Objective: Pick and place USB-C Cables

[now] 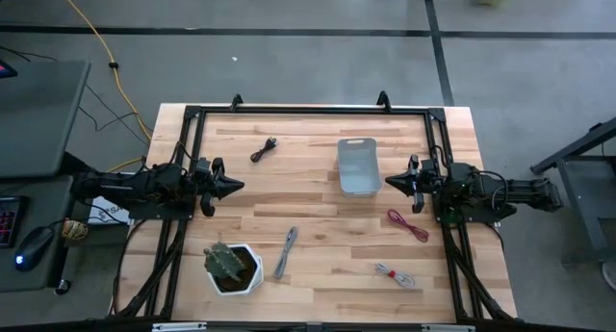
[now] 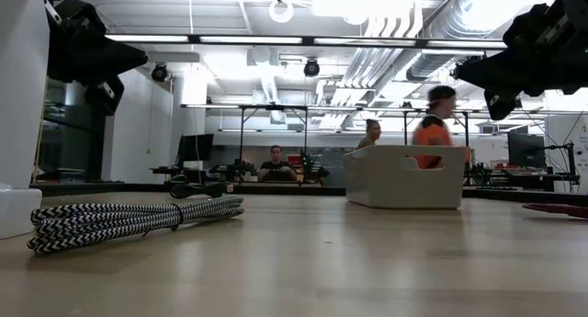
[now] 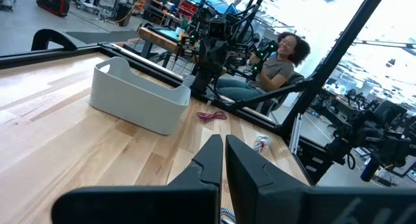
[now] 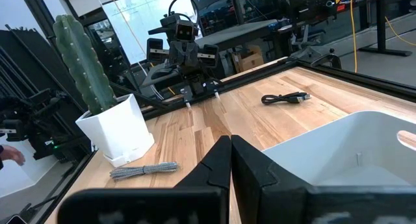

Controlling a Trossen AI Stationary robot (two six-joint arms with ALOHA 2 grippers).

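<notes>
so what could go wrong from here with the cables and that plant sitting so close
1. The grey cable lies right beside the white cactus pot, so the left pincer, now shut and raised, might bump the pot when reaching down.
2. All four cables are thin and flat on the table; a grasp could slip, especially on the black cable.
3. The dark red cable and whitish cable sit near the frame's right rail and could be nudged against it.

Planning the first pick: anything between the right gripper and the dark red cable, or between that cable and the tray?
Nothing visible. The right gripper, shut, hangs above the table beside the pale tray. The dark red cable lies on bare wood just below it in the high view, and the stretch from there to the tray holds nothing.
</notes>
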